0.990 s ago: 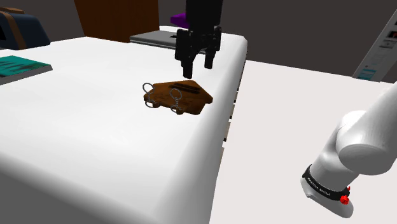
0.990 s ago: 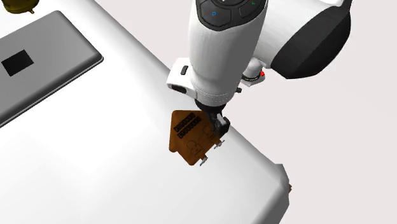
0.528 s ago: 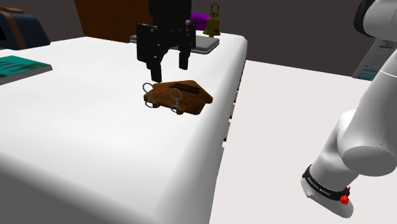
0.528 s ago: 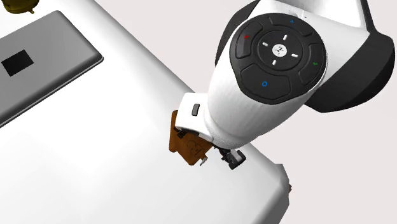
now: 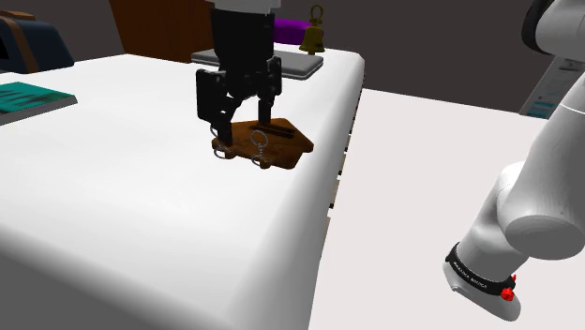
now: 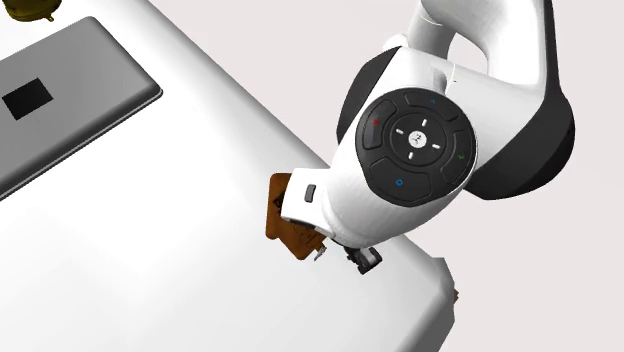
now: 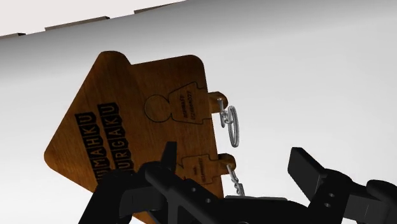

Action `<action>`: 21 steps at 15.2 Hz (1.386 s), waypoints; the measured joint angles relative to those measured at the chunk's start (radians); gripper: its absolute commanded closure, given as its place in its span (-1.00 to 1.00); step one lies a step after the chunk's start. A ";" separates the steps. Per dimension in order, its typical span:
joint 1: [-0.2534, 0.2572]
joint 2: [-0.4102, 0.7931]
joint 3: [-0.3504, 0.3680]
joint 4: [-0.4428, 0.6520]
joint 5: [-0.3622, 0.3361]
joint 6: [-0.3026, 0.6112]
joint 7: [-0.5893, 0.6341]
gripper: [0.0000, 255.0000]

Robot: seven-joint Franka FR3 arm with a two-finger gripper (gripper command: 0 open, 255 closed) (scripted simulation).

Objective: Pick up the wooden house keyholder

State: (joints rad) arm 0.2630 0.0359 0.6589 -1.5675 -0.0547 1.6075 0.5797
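Near the right edge of the white bench [image 5: 141,206], the brown house-shaped keyholder [image 5: 279,141] lay flat, peak to the back and key rings to the front. The black fingers [image 5: 266,105], spread wide, hung just over its ringed end.

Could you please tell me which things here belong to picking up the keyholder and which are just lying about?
For the job: brown house-shaped keyholder; black gripper, open over it.
Lying about: grey slab; brass bell; teal book; purple object.
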 measured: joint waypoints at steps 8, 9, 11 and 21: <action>-0.001 -0.007 -0.001 -0.016 0.004 0.013 -0.002 1.00; -0.001 -0.007 -0.001 -0.016 0.004 0.013 -0.002 1.00; -0.001 -0.006 -0.001 -0.016 0.004 0.012 -0.002 1.00; 0.016 0.045 0.010 0.160 -0.029 -0.124 0.015 1.00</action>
State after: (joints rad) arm 0.2789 0.0811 0.6688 -1.4078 -0.0835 1.4831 0.5946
